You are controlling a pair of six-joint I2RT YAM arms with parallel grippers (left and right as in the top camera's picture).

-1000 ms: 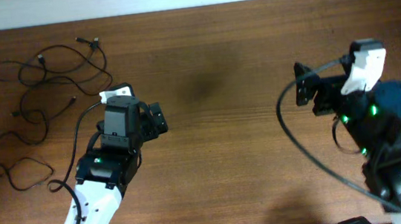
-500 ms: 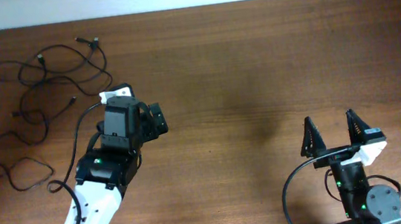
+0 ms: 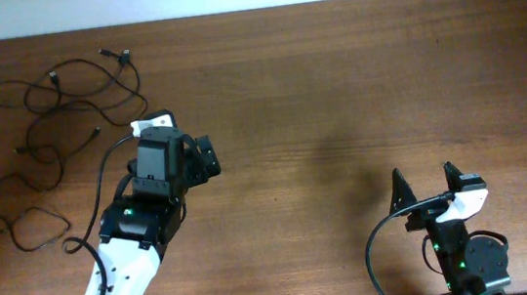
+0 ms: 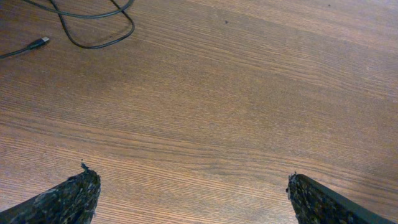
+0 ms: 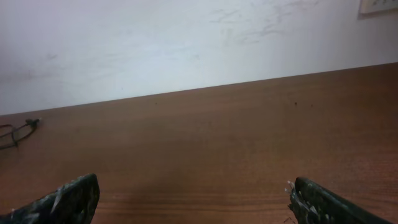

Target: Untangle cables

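Holding the black two-finger left gripper (image 3: 214, 159) and the black two-finger right gripper (image 3: 424, 180) spread wide on nothing, both clear of the thin black plug-ended cables (image 3: 63, 106)

Sprawling in loose loops at the far-left corner of the brown wooden table (image 3: 316, 83), long axis running diagonally from a plug end near the far edge, pointing right, down toward the left edge; lying near the left gripper, to its left and farther back, not touching; showing in the left wrist view as a loop of the cables (image 4: 93, 46) and a small plug at the upper left, well ahead of the parted fingertips (image 4: 78, 193); sitting well apart from the right gripper, across the table by the near edge; appearing in the right wrist view as a small dark bit of the cables (image 5: 28, 123) at the far left
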